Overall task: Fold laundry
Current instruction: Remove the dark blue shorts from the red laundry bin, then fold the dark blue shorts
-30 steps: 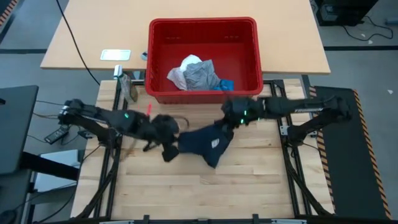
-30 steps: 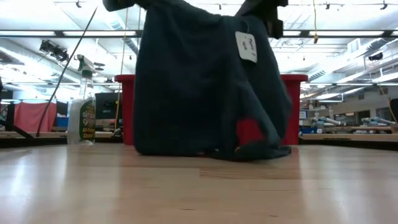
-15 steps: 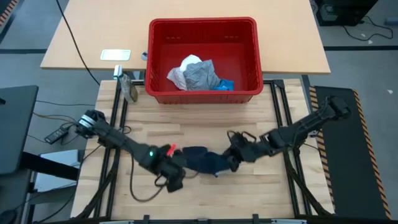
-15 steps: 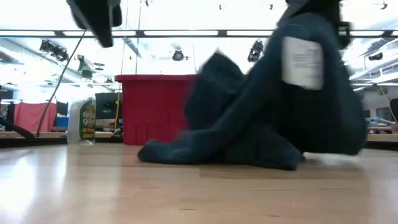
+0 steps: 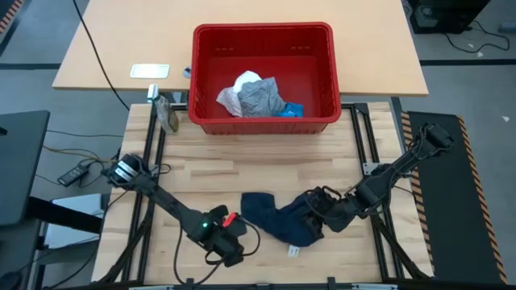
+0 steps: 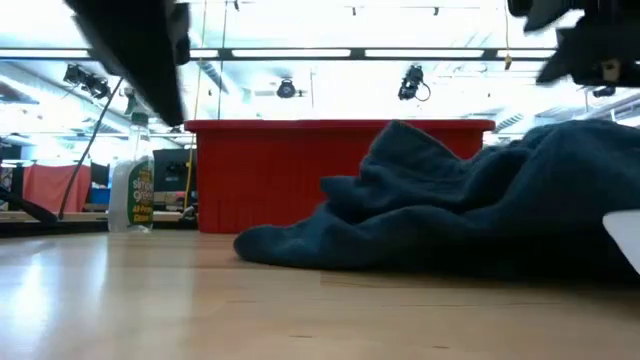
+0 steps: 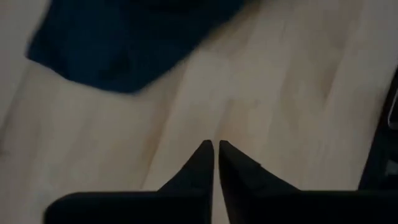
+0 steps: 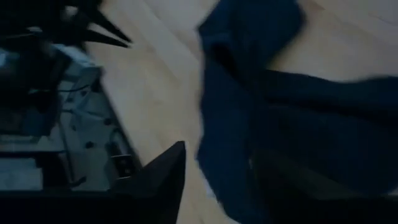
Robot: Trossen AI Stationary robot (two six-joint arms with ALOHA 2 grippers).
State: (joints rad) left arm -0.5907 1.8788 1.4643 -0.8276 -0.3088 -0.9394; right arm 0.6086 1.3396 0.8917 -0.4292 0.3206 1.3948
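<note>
Navy cloth (image 5: 278, 219) lies crumpled on the table (image 5: 242, 177), at about 5 o'clock from the table's middle, with its white tag (image 5: 293, 251) attached to it. The right tool (image 5: 322, 211) sits at the cloth's 3 o'clock edge; one finger shows in its wrist view with cloth close against it, but whether it grips I cannot tell. The left tool (image 7: 214, 155) is at 8 o'clock from the cloth, just beside it, fingers nearly together and holding nothing.

I think the risk is this: the cloth is bunched, not spread, so a fold started now would likely trap wrinkles. If only the right tool pulls, the piece may drag toward the table's near edge.

The table is pale wooden planks. At 12 o'clock the red basket (image 5: 322, 72) holds the grey piece (image 5: 264, 98) and the white piece (image 5: 235, 95). A spray bottle (image 6: 131, 185) stands beside it, and the room behind shows ceiling lights.
</note>
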